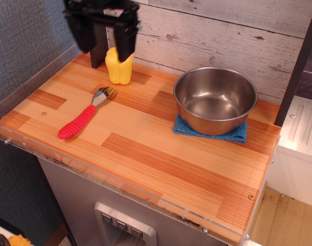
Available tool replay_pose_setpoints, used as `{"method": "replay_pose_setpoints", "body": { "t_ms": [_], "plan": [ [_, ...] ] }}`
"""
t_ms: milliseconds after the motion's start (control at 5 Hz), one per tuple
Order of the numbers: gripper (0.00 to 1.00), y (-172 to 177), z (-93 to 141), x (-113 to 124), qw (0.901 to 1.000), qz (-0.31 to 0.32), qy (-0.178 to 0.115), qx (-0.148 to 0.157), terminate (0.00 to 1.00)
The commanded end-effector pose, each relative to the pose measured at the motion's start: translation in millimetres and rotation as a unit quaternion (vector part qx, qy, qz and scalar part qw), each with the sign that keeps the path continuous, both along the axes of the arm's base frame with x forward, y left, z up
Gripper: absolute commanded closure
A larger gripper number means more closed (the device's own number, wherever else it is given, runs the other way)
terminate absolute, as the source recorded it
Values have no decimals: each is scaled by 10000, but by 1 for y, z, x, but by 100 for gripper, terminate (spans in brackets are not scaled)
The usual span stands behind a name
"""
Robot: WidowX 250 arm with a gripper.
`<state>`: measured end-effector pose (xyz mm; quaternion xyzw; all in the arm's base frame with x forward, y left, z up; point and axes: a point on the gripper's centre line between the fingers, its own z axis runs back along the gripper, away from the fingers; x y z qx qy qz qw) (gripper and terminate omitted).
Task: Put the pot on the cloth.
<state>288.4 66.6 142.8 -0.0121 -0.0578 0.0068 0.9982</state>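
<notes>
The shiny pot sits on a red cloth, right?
Not quite. The pot does sit on a cloth, but observation.image shows the cloth is blue, not red. The red thing is the fork handle.

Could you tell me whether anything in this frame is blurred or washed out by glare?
In the observation.image view, the gripper at top left is smeared by motion blur, its jaws apart. The pot on the cloth is sharp, with soft reflections inside but no blown-out glare. The wooden table is evenly lit and in focus.
</notes>
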Motion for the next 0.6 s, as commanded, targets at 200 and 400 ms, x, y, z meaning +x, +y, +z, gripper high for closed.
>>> {"method": "replay_pose_setpoints", "body": {
  "t_ms": [200,400],
  "plan": [
    [0,9,8,-10,9997,-94,-196,138,0],
    [0,9,8,-10,9997,-94,-196,138,100]
  ]
}}
